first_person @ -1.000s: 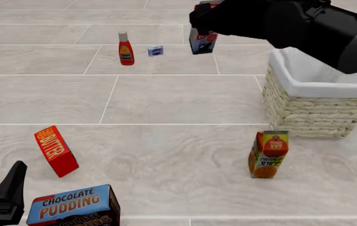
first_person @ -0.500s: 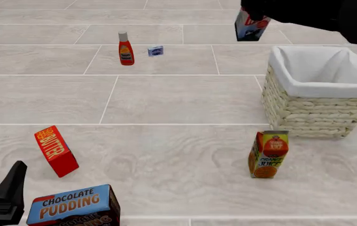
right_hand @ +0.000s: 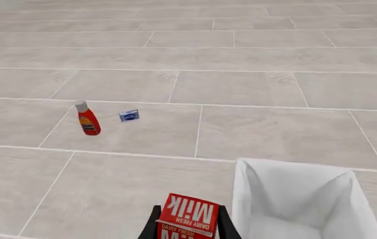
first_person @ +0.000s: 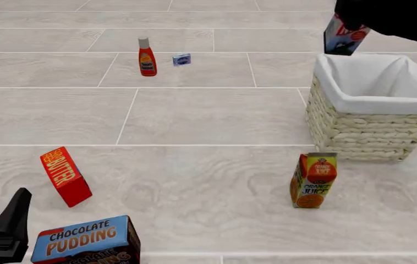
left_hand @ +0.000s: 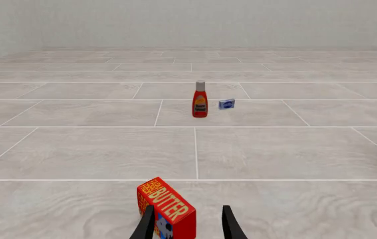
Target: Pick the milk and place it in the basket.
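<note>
Now the right claw [right_hand: 187, 225], clenched on the milk [first_person: 339, 37], has carried it rightward to the basket's [first_person: 373, 129] eleven o'clock rim; release should come soon.

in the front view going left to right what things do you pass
left gripper → butter box → ketchup bottle → small blue packet → orange juice carton → milk, held by the right arm → basket

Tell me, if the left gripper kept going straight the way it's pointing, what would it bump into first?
Probably the butter box. It lies right between the left gripper fingers in the wrist view, though how far ahead is unclear.
</note>
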`<state>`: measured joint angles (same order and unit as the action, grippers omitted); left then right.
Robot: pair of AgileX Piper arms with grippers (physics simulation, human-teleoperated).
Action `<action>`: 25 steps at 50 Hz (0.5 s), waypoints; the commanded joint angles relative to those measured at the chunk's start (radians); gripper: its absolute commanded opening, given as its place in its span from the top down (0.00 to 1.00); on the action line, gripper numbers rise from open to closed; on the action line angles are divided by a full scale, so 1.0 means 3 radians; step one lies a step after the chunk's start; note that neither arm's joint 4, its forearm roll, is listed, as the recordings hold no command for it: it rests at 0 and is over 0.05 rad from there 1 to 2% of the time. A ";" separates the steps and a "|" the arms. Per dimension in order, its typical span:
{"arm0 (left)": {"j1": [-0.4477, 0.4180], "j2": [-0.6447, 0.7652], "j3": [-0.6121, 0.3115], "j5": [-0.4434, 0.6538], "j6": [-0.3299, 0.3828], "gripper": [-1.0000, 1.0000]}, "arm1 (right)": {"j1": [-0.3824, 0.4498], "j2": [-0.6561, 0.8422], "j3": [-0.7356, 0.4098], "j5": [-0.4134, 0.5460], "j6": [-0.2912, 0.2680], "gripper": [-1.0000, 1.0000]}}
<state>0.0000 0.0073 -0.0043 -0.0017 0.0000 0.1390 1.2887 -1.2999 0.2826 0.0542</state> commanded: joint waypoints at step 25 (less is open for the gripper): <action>0.0000 0.0000 0.0000 0.0000 0.0000 0.00 | -0.0626 -0.0089 0.0188 -0.0076 0.0102 1.00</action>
<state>0.0000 0.0073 -0.0043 -0.0017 0.0000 -0.0032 1.2613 -1.2312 0.2718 0.0671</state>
